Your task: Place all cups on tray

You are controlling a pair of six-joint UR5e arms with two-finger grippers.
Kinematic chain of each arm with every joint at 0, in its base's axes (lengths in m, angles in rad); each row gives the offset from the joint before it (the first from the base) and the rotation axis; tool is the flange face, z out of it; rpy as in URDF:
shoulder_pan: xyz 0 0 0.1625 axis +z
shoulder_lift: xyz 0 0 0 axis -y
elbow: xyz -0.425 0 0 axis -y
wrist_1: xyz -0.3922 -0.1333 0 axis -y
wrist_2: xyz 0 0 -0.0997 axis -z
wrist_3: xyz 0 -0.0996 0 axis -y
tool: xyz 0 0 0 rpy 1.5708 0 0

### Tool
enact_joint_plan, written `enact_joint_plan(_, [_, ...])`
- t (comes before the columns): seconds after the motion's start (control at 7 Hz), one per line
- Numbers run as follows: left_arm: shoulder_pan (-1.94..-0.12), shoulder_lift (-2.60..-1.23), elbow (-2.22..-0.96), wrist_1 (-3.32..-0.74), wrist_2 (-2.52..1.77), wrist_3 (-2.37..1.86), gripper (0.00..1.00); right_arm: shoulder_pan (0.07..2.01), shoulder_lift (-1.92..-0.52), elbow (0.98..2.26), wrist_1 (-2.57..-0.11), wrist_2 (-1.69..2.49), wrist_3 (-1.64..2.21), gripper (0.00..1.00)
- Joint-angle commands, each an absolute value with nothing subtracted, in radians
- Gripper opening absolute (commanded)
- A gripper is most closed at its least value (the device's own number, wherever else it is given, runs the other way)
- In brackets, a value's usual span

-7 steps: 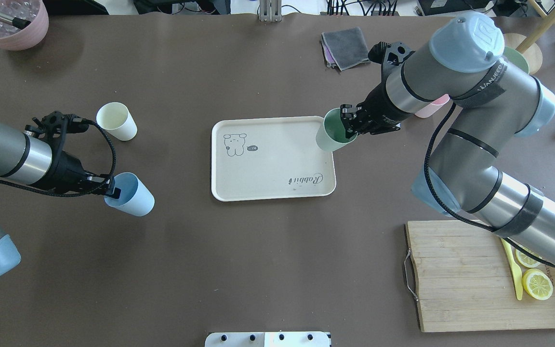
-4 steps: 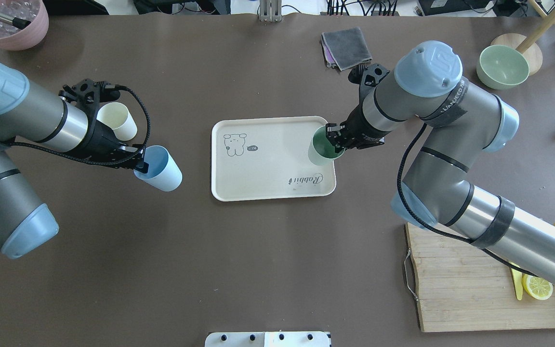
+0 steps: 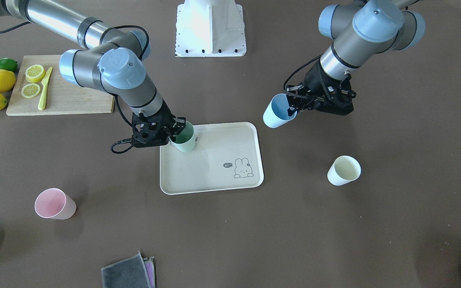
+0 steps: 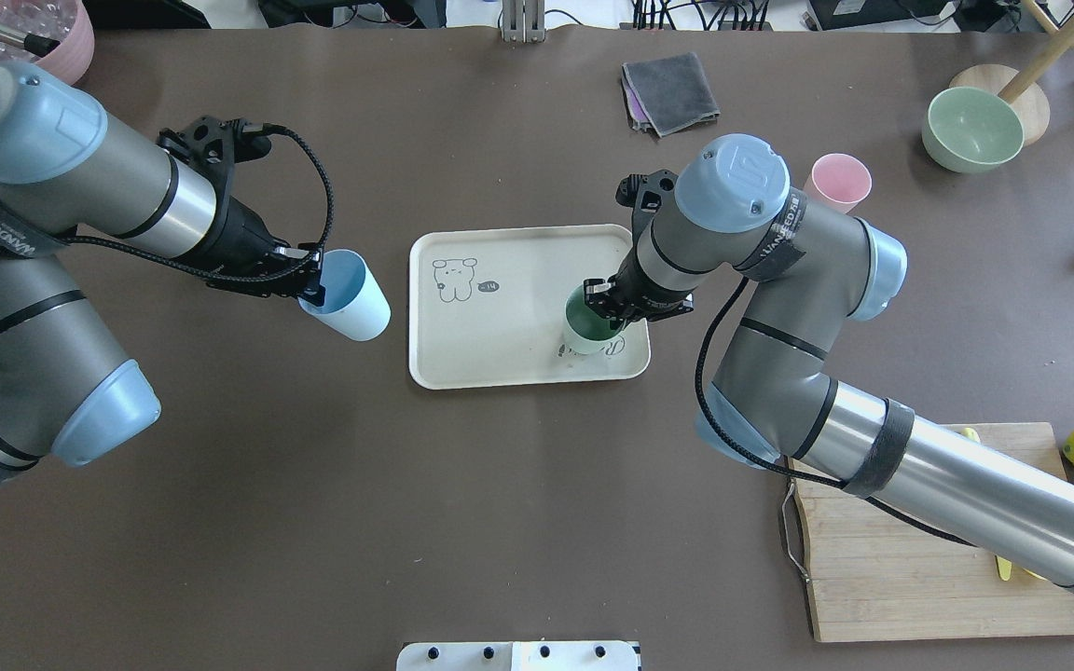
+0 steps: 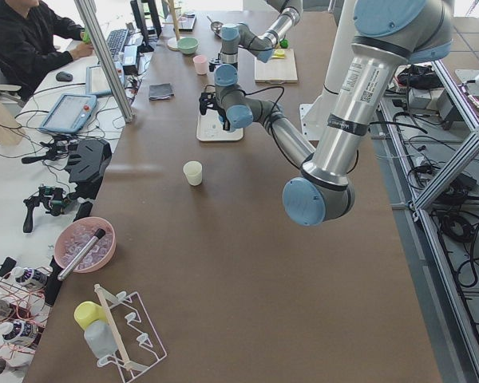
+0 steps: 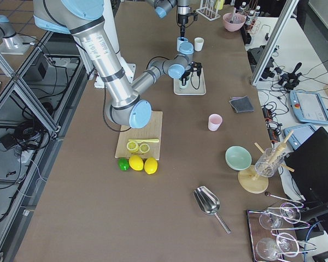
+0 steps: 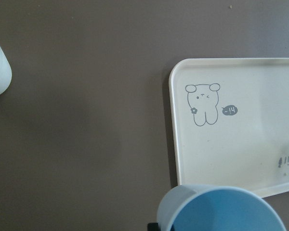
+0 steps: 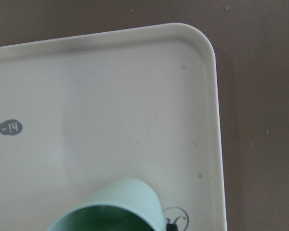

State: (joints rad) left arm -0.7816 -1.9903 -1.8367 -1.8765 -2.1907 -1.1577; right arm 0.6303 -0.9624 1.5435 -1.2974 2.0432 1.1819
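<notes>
The cream tray [image 4: 500,345] lies mid-table. My right gripper [image 4: 604,303] is shut on the rim of the mint green cup [image 4: 584,334], upright over the tray's "Rabbit" corner; I cannot tell if it touches the tray. My left gripper [image 4: 311,285] is shut on the rim of the light blue cup [image 4: 352,303], held tilted above the table just left of the tray. The pink cup [image 4: 837,182] stands behind my right arm. The cream-yellow cup [image 3: 343,171] stands on the table; my left arm hides it in the overhead view.
A bamboo cutting board [image 4: 910,559] with lemon slices [image 3: 34,73] and a yellow knife is at the near right, with lemons [image 3: 0,80] beside it. A grey cloth [image 4: 670,91], a sage bowl [image 4: 971,129] and a mauve pot [image 4: 80,47] stand along the far edge.
My right gripper has carried the green cup from the tray's far right corner to over its near right part. My left gripper has carried the blue cup right, close to the tray's left edge.
</notes>
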Motion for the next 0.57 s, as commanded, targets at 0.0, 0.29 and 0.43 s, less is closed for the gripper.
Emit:
enact_joint_plan(0.0, [-0.756, -2.075, -1.780, -1.875, -2.122, -1.222, 0.00, 0.641, -0.960, 1.540, -1.296, 2.036, 1.201, 1.00])
enact_joint_plan(0.29, [-0.697, -2.097, -1.757, -1.876, -2.064, -1.267, 0.00, 0.721, -0.960, 1.577, -1.305, 2.135, 1.200, 1.00])
enact_joint_plan(0.43, [-0.636, -2.108, -1.743, -1.876, -2.001, -1.293, 0.00, 0.760, -0.960, 1.613, -1.343, 2.179, 1.200, 1.00])
